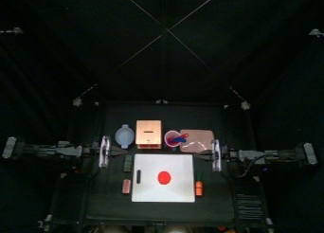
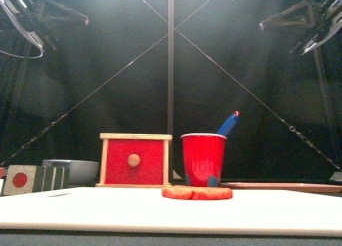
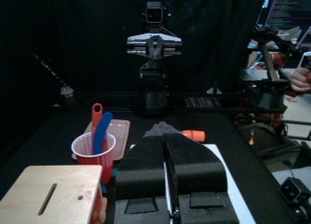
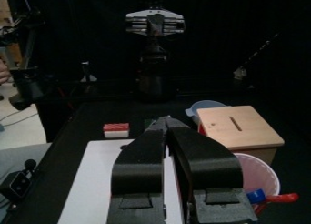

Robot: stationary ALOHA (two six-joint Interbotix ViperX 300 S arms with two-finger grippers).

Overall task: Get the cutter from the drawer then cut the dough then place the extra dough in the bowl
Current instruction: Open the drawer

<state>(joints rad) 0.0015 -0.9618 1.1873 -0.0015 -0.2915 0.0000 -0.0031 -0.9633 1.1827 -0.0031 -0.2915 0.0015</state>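
A red dough disc (image 1: 165, 176) (image 2: 197, 192) lies in the middle of the white cutting board (image 1: 143, 191) (image 2: 80, 210). Behind the board stands the wooden box (image 1: 151, 134) (image 3: 55, 196) (image 4: 237, 127), its red drawer front (image 2: 135, 161) pushed in. The blue-grey bowl (image 1: 124, 136) (image 2: 74, 171) (image 4: 206, 108) sits to the box's left. No cutter shows. My left gripper (image 1: 104, 152) (image 3: 165, 129) hangs shut and empty off the board's left back corner. My right gripper (image 1: 218, 153) (image 4: 166, 124) hangs shut and empty off the right back corner.
A red cup (image 1: 177, 140) (image 2: 205, 158) (image 3: 95, 147) with a blue knife (image 2: 227, 123) stands right of the box, a flat pink tray (image 1: 202, 137) beside it. One small red toy (image 1: 127, 185) (image 4: 116, 129) lies left of the board, an orange one (image 1: 198, 188) (image 3: 192, 135) right.
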